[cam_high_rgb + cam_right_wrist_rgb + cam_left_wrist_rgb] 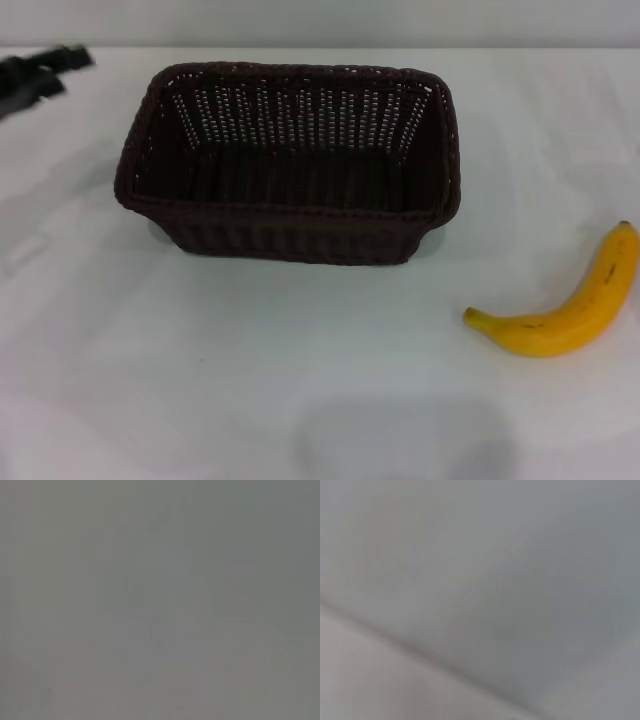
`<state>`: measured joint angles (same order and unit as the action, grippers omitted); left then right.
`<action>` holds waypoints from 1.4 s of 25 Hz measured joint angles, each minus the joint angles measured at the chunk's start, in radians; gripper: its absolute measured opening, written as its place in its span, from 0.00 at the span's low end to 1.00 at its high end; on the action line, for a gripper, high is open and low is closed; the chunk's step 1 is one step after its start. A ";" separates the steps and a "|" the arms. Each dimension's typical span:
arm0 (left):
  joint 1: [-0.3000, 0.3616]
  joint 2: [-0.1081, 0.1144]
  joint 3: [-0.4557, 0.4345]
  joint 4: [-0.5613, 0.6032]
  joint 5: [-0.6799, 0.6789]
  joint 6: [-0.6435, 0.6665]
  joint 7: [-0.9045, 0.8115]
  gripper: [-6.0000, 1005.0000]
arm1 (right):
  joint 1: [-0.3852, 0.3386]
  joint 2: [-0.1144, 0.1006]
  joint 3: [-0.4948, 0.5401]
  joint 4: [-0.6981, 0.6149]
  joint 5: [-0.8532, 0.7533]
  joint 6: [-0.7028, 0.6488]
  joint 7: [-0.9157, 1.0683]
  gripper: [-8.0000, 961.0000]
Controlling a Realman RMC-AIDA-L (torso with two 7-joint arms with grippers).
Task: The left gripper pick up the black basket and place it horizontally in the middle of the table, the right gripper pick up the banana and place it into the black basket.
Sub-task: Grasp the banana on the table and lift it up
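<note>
Black basket (pixel 290 165) sits empty mid-table (pixel 250 380), banana (pixel 565 300) lying well to its right; left gripper (pixel 40 75) at far-left edge, finger position unclear.

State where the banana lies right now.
In the head view, the banana lies on the table at the robot's right, nearer the robot than the basket and apart from it, not inside it.
</note>
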<state>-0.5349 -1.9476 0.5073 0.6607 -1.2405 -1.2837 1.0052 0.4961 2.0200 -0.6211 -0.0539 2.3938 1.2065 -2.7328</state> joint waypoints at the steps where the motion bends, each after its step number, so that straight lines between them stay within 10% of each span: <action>1: 0.025 0.000 0.000 0.001 -0.060 -0.004 0.041 0.76 | -0.002 -0.001 -0.001 0.000 0.000 0.001 0.038 0.91; 7: 0.161 -0.039 -0.006 -0.006 -0.365 0.046 0.308 0.75 | -0.086 -0.021 -0.092 -0.157 -0.081 -0.017 0.475 0.91; 10: 0.225 -0.121 -0.095 -0.114 -0.602 0.152 0.685 0.75 | -0.171 -0.049 -0.172 -0.368 -0.227 -0.093 0.850 0.91; 16: 0.212 -0.117 -0.155 -0.295 -0.734 0.196 0.949 0.75 | -0.235 -0.118 -0.339 -0.843 -0.817 -0.213 1.644 0.91; 25: 0.148 -0.122 -0.157 -0.355 -0.759 0.299 1.111 0.74 | -0.167 -0.014 -0.370 -1.426 -1.601 0.086 2.295 0.90; 35: 0.092 -0.126 -0.156 -0.418 -0.826 0.326 1.289 0.74 | -0.005 -0.008 -0.605 -1.585 -1.879 0.446 2.702 0.89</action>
<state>-0.4432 -2.0736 0.3510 0.2424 -2.0666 -0.9572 2.2942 0.4906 2.0117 -1.2262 -1.6384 0.5145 1.6525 -0.0306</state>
